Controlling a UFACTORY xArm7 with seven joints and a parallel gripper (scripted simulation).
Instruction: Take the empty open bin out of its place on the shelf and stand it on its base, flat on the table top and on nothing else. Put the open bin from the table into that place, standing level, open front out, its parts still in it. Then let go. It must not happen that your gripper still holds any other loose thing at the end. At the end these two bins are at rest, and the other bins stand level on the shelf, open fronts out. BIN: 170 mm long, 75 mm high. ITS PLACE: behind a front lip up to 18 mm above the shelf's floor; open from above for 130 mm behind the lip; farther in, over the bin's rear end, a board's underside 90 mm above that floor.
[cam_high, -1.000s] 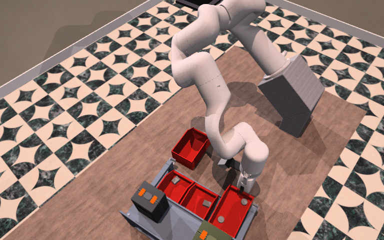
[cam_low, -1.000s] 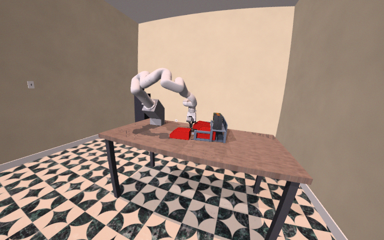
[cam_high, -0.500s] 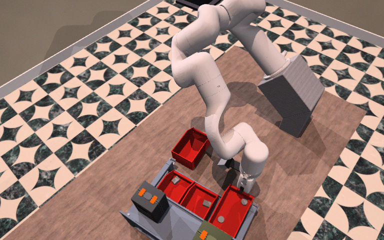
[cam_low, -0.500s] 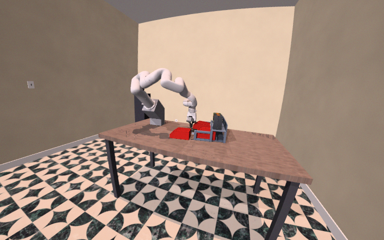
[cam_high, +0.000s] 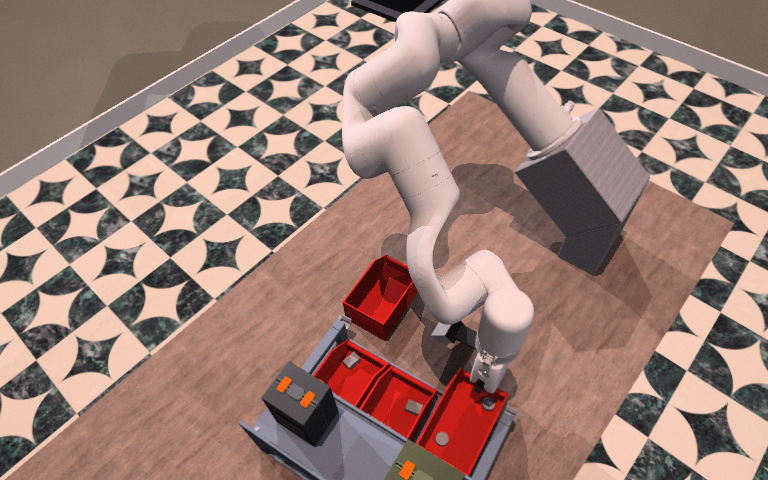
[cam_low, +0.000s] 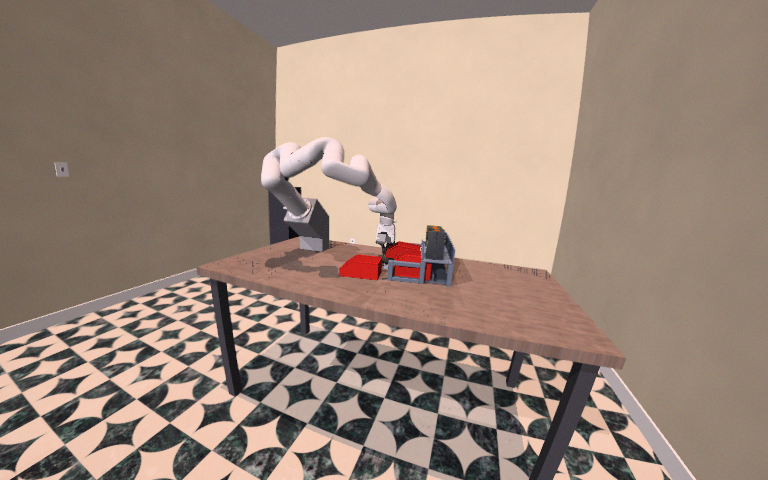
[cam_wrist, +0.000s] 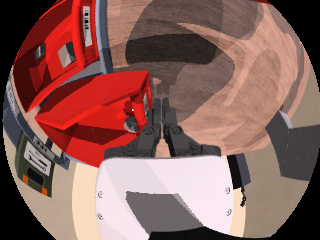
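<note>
We've got our jaws (cam_high: 480, 387) (cam_low: 385, 261) pressed together at the front end of the loaded bin (cam_high: 461, 418) (cam_low: 404, 247) (cam_wrist: 75, 132), which is in the shelf's end place, 2 parts (cam_high: 441, 438) inside. We can't tell whether they touch it. The empty bin (cam_high: 368, 319) (cam_low: 361, 268) stands on the counter (cam_high: 226, 362) (cam_low: 481, 300) (cam_wrist: 200, 25), near the shelf (cam_high: 501, 438) (cam_low: 422, 266) (cam_wrist: 104, 50).

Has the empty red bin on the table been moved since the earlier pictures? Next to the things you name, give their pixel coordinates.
No; the empty bin (cam_high: 370, 302) (cam_low: 360, 267) sits at the same spot beside the shelf's corner (cam_high: 341, 323).
</note>
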